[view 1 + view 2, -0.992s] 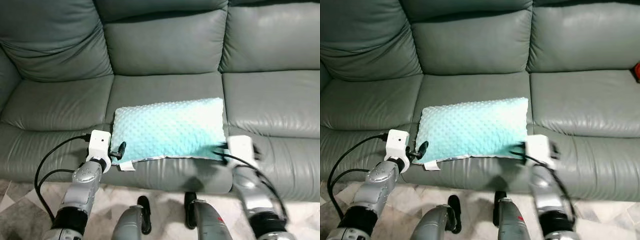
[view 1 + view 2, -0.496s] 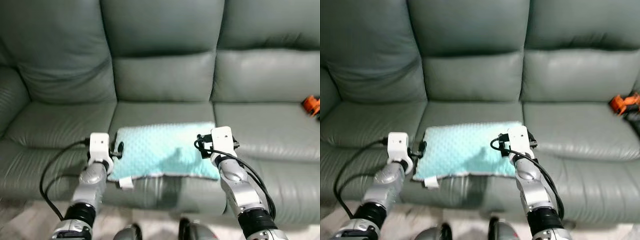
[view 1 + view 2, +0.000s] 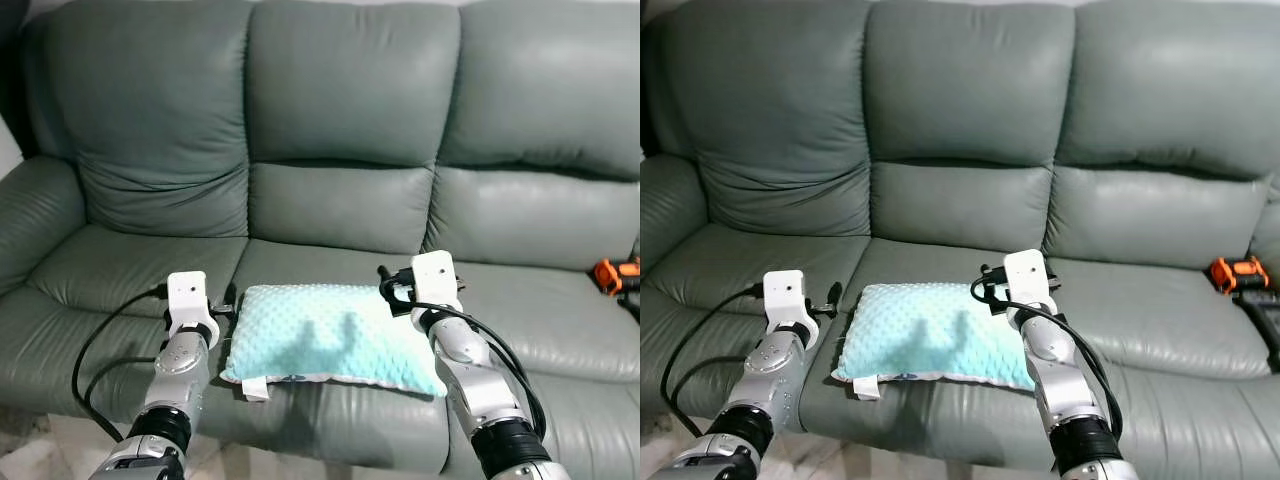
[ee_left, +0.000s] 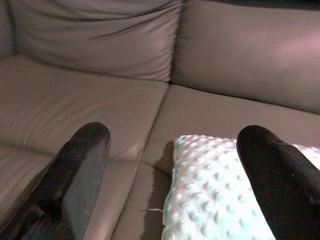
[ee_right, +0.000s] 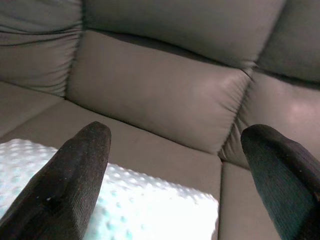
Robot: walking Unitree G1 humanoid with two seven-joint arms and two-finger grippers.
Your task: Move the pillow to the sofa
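A mint-green dotted pillow (image 3: 330, 335) lies flat on the middle seat of the grey-green leather sofa (image 3: 340, 110), near the front edge. My left gripper (image 3: 232, 303) hovers at the pillow's left end. In the left wrist view this gripper (image 4: 173, 134) is open, with the pillow's corner (image 4: 215, 200) between and below its fingers. My right gripper (image 3: 388, 285) hangs over the pillow's right end. It is open too in its wrist view (image 5: 177, 134), with the pillow (image 5: 125, 200) beneath it and nothing held.
An orange tool (image 3: 1230, 272) and a black object (image 3: 1265, 315) lie on the right seat by the armrest. The left armrest (image 3: 30, 215) rises at the left. The sofa's back cushions stand behind the pillow.
The camera has risen and now takes in the sofa's back. My right arm has lifted from the pillow's front right edge to above its right end. The pillow lies where it was.
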